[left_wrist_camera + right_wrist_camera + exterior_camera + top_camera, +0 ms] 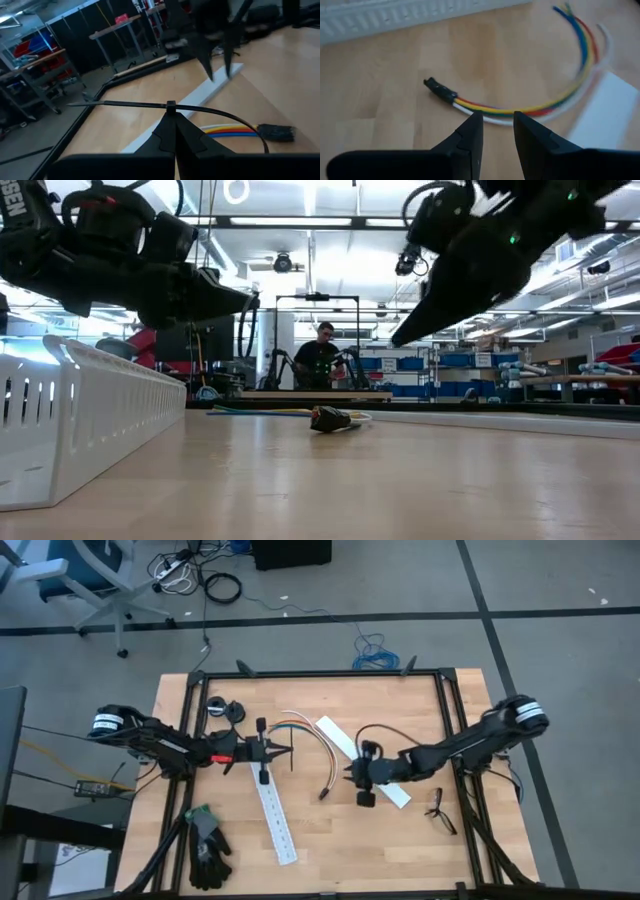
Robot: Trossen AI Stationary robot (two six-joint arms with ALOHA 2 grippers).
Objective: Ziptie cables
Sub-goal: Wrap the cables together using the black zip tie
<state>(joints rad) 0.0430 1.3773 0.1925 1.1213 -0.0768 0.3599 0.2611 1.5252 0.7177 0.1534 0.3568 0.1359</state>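
The cables (318, 745) lie in a curve on the table's middle, a dark plug (330, 418) at the near end; they also show in the right wrist view (530, 107). The ziptie (291, 758) is a thin black strip at the tip of my left gripper (283, 752), which is shut on it just left of the cables. My right gripper (495, 122) is open with a narrow gap. It hovers above the cables' near part, close to the plug (440, 89), and stands well above the table in the low view (405, 335). My left gripper pinches the ziptie between its two shut fingertips, at a small square thickening (171, 104) about midway along the visible strip. The fingers come level from the table's left and lie across the strip. The ziptie is lifted clear, one end straight, the other (250, 127) bending down.
Two long white strips lie on the table, a slotted one (275, 810) under and near of my left gripper, a plain one (340, 738) under my right gripper. Spectacles (440, 812) lie at the right, dark gloves (208, 845) at the near left, a black round thing (225, 710) at the far left.
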